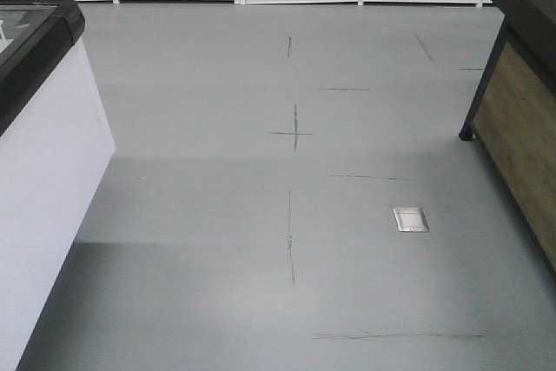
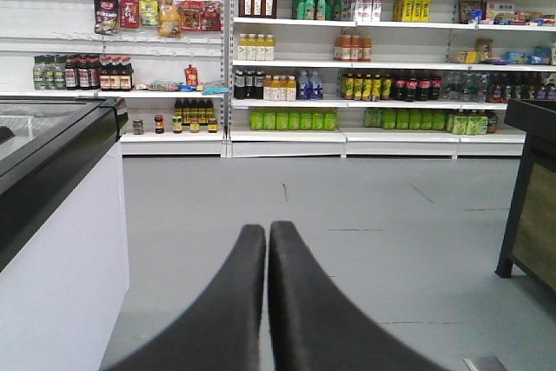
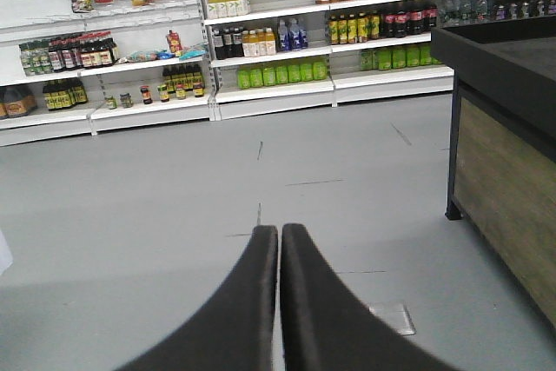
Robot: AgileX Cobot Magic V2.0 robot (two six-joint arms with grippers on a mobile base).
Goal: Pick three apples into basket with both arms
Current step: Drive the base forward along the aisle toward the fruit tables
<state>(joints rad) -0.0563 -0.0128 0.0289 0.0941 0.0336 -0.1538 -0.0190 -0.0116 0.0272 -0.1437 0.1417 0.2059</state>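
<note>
At the bottom of each wrist view, the left gripper [image 2: 267,230] and right gripper [image 3: 279,232] are pinched together, empty; the unseen apples are probably firm and smooth, best grasped across the middle.

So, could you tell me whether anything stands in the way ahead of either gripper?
Nothing visible does: bare floor lies ahead of the shut left gripper and right gripper. A white freezer and a wooden stand only flank it. No apples or basket show.

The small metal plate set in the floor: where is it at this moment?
In the front view, the metal plate lies flat in the grey floor, right of centre, between the long dark line and the wood-panelled stand.
</note>
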